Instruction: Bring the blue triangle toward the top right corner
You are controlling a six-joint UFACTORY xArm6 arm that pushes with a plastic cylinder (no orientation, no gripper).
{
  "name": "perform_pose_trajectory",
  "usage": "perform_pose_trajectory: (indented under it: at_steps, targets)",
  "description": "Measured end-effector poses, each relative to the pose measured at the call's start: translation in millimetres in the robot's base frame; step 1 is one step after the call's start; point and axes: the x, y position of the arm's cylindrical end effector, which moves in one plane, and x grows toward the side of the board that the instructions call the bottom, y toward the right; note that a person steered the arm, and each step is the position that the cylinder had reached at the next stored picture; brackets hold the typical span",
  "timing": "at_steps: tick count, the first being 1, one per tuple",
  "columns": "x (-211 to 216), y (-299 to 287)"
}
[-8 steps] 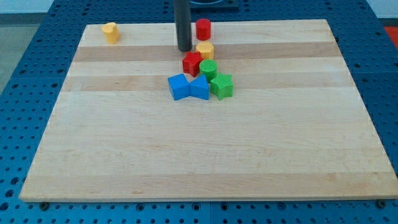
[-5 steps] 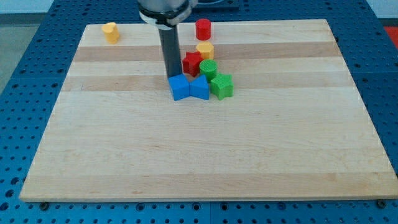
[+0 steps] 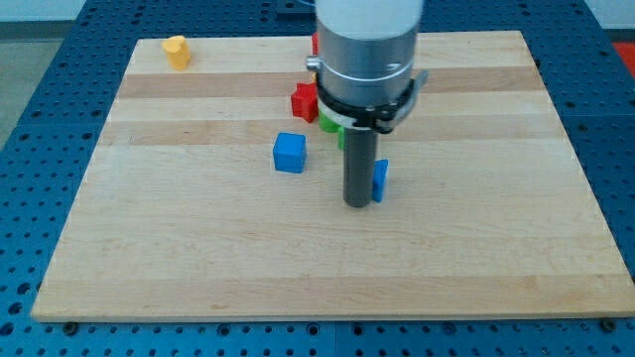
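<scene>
Blue cube (image 3: 290, 153), blue triangle (image 3: 380, 179), red block (image 3: 304, 101), yellow block (image 3: 177, 51), pale wood board (image 3: 198, 248), dark tip (image 3: 356, 203).

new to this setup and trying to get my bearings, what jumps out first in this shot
The big grey cylindrical arm body fills the view's top centre, its dark rod coming down to my tip near the middle of the wooden board. A small blue block, partly hidden, sits right against the rod's right side, and a blue cube stands apart to the left. A lone yellow block marks the top left corner.
</scene>
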Motion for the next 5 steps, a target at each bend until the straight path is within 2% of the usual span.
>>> perform_pose_trajectory:
  at_steps: [1, 5]
  targets:
    - [-7.2, 15.1]
    - [-85.1, 66.7]
